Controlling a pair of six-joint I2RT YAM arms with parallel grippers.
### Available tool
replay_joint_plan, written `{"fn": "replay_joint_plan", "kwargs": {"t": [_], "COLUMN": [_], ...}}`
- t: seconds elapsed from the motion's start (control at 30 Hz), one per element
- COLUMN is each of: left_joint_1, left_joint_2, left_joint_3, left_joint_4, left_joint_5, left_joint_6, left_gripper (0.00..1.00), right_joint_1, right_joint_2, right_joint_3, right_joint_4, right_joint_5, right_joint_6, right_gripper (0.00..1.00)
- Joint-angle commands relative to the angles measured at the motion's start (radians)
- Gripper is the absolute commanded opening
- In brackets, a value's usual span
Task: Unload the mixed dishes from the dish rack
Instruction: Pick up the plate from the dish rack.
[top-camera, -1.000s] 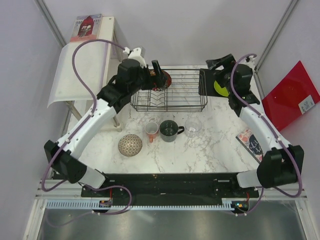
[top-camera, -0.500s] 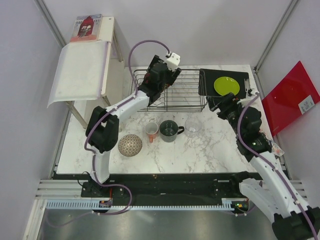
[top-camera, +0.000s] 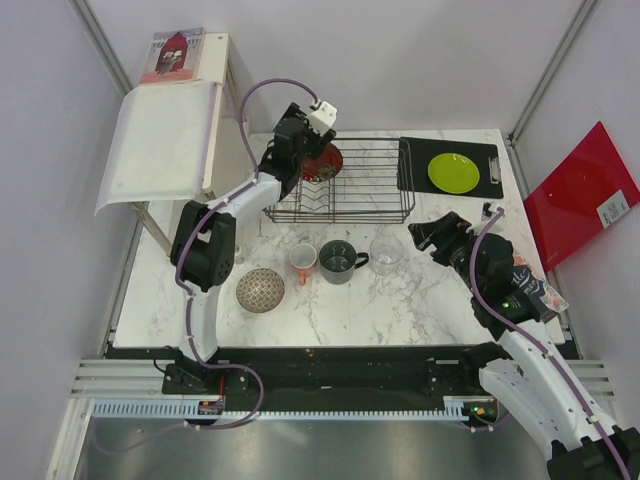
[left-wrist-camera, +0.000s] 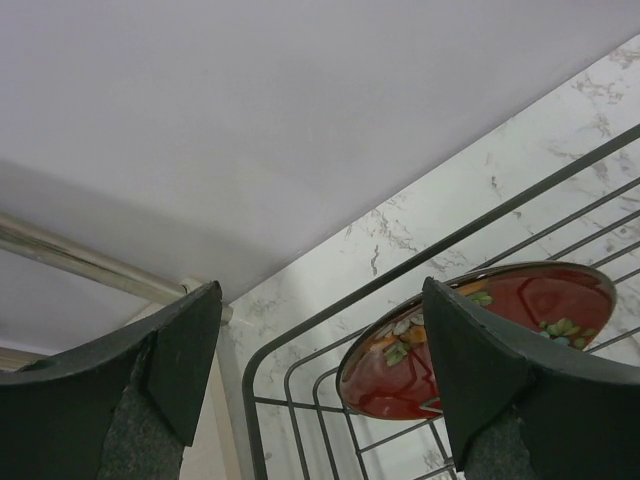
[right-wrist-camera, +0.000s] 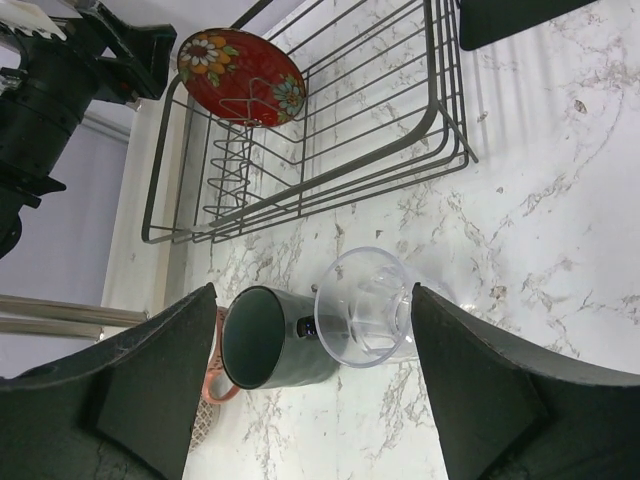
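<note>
**Last bowl sits at 4 o'clock from the spread left fingers**

The dark red bowl stands on edge among the prongs at the 11 o'clock corner of the dish rack, its flowered inside tipped up and toward the right arm. In the left wrist view the left fingers are spread wide with nothing between them. The bowl lies low and off-centre, toward 4 o'clock of the gap, and its lower middle is partly hidden behind the right-hand finger. Its rim runs from about 8 o'clock to 2 o'clock across that view, so it lies along the gap more than across it. My judgement is that the fingers need to shift toward 4 o'clock, and perhaps turn, before they can straddle the rim. The left arm is plainly the nearer one. The right fingers, also spread and empty, hang over the desk at the rack's 4 o'clock, well apart from the bowl.

The rack appears to hold only that bowl. The lime-green plate lies on the black clipboard at the rack's 3 o'clock. Along its 6 o'clock side, the small patterned bowl, orange-red cup, dark grey mug and clear glass stand on the desk mouth up, seemingly empty.
</note>
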Motion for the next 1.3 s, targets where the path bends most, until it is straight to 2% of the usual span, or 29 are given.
{"fn": "replay_joint_plan", "kwargs": {"t": [0.0, 0.3, 0.43, 0.6, 0.73, 0.9, 1.0, 1.27], "left_joint_1": [0.019, 0.038, 0.048, 0.061, 0.064, 0.064, 0.059, 0.045], "left_joint_2": [0.034, 0.074, 0.100, 0.120, 0.114, 0.080, 0.034, -0.032], "left_joint_3": [0.042, 0.037, 0.050, 0.042, 0.017, -0.009, -0.050, -0.095], "left_joint_4": [0.015, 0.001, -0.007, 0.000, 0.021, 0.044, 0.076, 0.127], "left_joint_5": [0.079, 0.137, 0.145, 0.151, 0.147, 0.142, 0.141, 0.107], "left_joint_6": [-0.017, -0.082, -0.103, -0.137, -0.140, -0.174, -0.206, -0.151], "left_gripper": [0.86, 0.77, 0.65, 0.54, 0.37, 0.24, 0.03, 0.02], "right_joint_1": [0.001, 0.003, 0.003, 0.003, 0.001, 0.003, 0.003, 0.003], "right_joint_2": [-0.002, 0.016, 0.021, 0.028, 0.042, 0.047, 0.047, 0.039], "right_joint_3": [0.021, 0.004, -0.002, -0.005, -0.010, -0.023, -0.036, -0.051], "right_joint_4": [0.007, 0.008, 0.003, 0.002, 0.003, 0.014, 0.023, 0.026], "right_joint_5": [0.022, 0.020, 0.020, 0.026, 0.020, 0.022, 0.037, 0.033], "right_joint_6": [-0.026, -0.006, -0.004, -0.008, 0.000, 0.008, 0.012, 0.025], "right_gripper": [0.85, 0.85, 0.85, 0.85, 0.85, 0.84, 0.84, 0.84]}}
